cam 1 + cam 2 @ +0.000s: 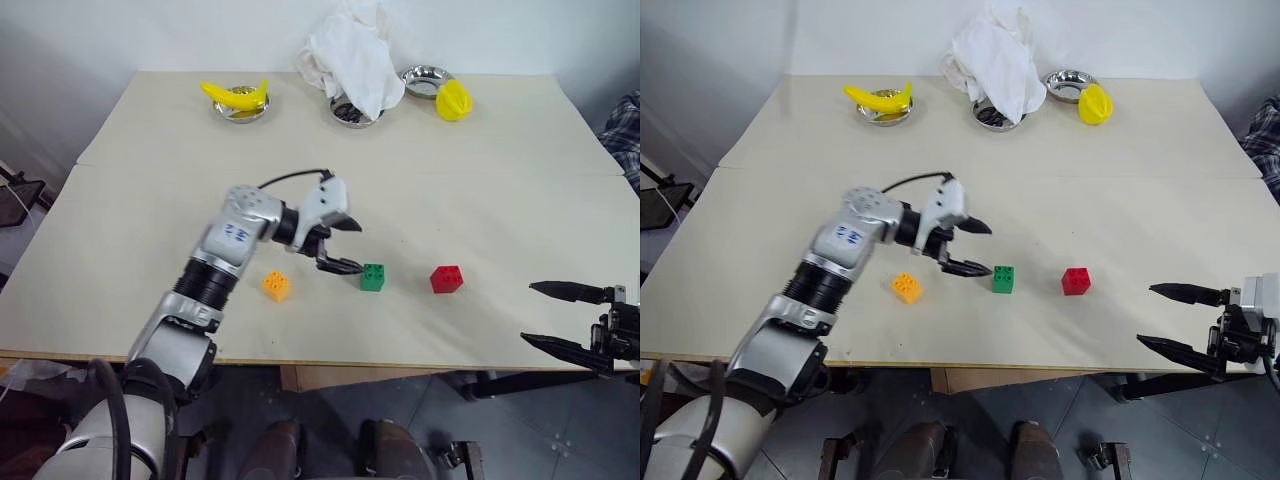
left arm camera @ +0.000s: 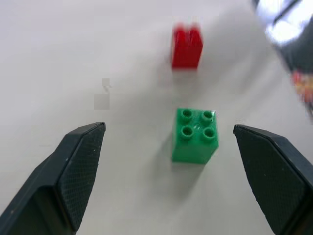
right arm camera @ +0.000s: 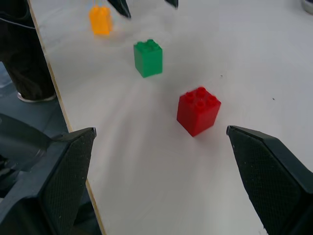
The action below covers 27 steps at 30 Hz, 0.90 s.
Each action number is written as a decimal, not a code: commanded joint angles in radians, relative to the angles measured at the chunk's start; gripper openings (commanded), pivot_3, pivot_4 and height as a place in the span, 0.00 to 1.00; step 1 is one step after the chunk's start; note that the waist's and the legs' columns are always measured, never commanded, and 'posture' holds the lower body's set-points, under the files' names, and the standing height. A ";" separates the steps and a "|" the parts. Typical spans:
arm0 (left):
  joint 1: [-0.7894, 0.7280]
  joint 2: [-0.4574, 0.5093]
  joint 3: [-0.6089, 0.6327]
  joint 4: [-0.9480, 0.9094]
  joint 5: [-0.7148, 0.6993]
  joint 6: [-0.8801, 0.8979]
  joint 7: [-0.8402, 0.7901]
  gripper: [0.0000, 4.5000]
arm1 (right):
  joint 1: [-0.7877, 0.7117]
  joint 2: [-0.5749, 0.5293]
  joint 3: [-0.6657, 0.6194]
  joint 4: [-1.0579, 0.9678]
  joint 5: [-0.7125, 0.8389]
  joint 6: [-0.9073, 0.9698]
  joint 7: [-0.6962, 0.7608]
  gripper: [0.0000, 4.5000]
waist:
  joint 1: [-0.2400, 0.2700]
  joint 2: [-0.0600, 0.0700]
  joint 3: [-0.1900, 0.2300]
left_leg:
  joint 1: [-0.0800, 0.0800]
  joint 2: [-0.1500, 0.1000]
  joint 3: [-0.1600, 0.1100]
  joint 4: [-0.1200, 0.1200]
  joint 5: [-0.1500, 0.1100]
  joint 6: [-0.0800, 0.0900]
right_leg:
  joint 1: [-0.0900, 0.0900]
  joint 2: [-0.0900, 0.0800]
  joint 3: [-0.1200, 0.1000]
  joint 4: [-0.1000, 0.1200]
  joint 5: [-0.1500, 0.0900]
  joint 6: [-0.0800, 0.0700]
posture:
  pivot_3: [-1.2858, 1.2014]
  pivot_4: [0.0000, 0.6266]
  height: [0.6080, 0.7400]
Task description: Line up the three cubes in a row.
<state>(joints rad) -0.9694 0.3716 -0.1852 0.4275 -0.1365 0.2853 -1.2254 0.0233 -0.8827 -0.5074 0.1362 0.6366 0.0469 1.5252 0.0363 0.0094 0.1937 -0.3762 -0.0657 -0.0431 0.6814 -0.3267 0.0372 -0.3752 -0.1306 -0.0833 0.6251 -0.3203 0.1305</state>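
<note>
- Near the table's [image 1: 120,250] front edge, the 3 cubes already sit in a rough line: orange cube [image 1: 277,286], green cube [image 1: 372,277], red cube [image 1: 446,279], each apart from the next.
- Left gripper [image 1: 342,245] hangs just beside the green cube, jaws spread wide, holding nothing; a careless sweep could clip that cube and skew the row.
- Orange cube looks slightly turned and a touch nearer the edge, though the angle makes this hard to judge; nudging it risks pushing it off.
- Right gripper [image 1: 555,315], jaws spread and empty, is over the table's front right part; reaching in could bump the red cube.
</note>
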 commanded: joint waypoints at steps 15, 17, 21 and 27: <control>0.928 0.360 0.709 -0.301 -0.307 -0.210 0.060 0.99 | -0.134 0.111 0.202 0.058 0.109 -0.200 0.089 1.00 | -0.019 0.001 0.000 | 0.004 -0.001 -0.003 -0.002 -0.003 0.001 | 0.000 -0.003 0.009 -0.002 0.000 0.000 | 0.52 0.24 1.00; 1.035 0.348 0.753 -0.347 -0.329 -0.202 0.077 0.99 | -0.156 0.087 0.230 0.094 0.112 -0.235 0.089 1.00 | -0.014 0.000 0.000 | 0.005 0.000 -0.003 -0.001 -0.004 0.000 | 0.000 -0.003 0.009 -0.004 0.000 -0.001 | 0.52 0.24 1.00; 1.182 0.307 0.776 -0.431 -0.342 -0.219 0.105 0.99 | -0.189 0.036 0.287 0.166 0.117 -0.296 0.089 1.00 | -0.008 0.001 -0.001 | 0.005 0.000 -0.004 -0.001 -0.004 0.000 | 0.001 -0.003 0.010 -0.005 -0.001 -0.001 | 0.52 0.24 1.00; 1.215 0.260 0.720 -0.578 -0.405 -0.125 0.171 0.99 | -0.242 -0.001 0.331 0.241 0.136 -0.322 0.089 1.00 | -0.012 0.001 -0.001 | 0.005 0.001 -0.003 -0.001 -0.005 0.000 | 0.001 -0.002 0.011 -0.005 -0.001 -0.002 | 0.52 0.24 1.00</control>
<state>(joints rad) 0.2464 0.6356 0.5471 -0.0788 -0.4977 0.1321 -1.0726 -0.2091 -0.8640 -0.1676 0.3737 0.7450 -0.2463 1.5554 0.0242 0.0102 0.1931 -0.3713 -0.0650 -0.0457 0.6803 -0.3318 0.0376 -0.3745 -0.1326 -0.0720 0.6201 -0.3211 0.1288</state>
